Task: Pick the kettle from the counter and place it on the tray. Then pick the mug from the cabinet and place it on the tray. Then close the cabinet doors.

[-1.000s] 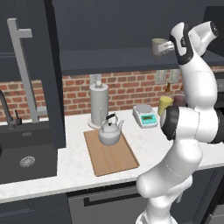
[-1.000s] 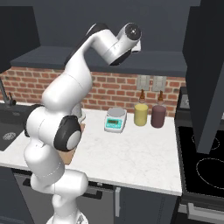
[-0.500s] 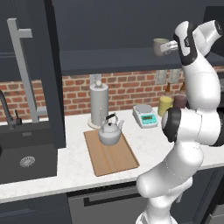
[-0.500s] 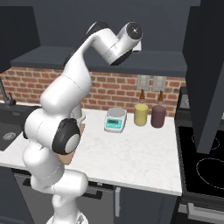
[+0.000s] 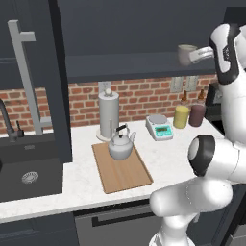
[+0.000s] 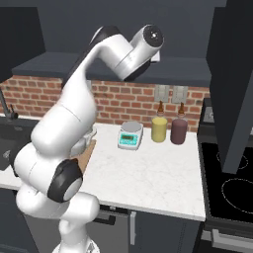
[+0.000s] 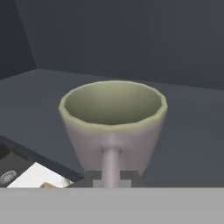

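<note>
The grey-beige mug is up in the open cabinet, just above its dark shelf. My gripper is shut on the mug's side handle. In the hand view the mug faces me with its greenish inside showing, and its handle runs down between my fingertips, with the gripper closed on it. The silver kettle stands upright on the far end of the wooden tray, which lies on the white counter.
The left cabinet door hangs open over the counter with its long bar handle; the right door stands open too. A paper-towel holder, white scale, yellow jar and dark-red jar line the brick wall. The sink is at left.
My jaws have closed fully on the mug's handle. The hand and the mug have shifted slightly to the right in the left base view. The kettle and tray have not moved.
</note>
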Controlling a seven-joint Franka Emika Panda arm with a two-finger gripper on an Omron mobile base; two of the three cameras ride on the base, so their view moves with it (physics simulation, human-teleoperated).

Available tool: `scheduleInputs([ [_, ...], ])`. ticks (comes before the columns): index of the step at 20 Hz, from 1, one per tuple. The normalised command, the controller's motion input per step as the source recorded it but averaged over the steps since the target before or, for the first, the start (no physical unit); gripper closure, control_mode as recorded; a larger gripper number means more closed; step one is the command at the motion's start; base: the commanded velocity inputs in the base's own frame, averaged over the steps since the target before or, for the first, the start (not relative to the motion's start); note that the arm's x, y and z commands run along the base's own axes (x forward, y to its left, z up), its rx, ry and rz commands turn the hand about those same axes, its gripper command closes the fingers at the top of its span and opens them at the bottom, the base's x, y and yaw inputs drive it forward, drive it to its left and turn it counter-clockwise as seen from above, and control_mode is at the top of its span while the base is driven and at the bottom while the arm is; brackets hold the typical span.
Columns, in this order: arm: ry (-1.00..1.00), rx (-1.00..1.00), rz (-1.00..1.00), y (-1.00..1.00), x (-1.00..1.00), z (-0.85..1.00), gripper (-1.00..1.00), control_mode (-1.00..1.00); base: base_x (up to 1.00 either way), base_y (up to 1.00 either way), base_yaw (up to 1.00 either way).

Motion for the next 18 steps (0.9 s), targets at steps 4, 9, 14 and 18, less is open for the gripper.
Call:
scheduleInputs([
  [4,-0.01,0.00,0.00,0.21,-0.95,0.00,1.00,-1.00,0.00,0.00,0.00],
  [9,0.00,0.00,0.01,0.28,-0.96,-0.04,1.00,-1.00,0.00,0.00,0.00],
  [14,0.00,0.00,0.04,0.36,-0.92,-0.14,1.00,-1.00,0.00,0.00,0.00],
  [18,0.00,0.00,0.05,0.40,-0.84,-0.21,1.00,-1.00,0.00,0.00,0.00],
])
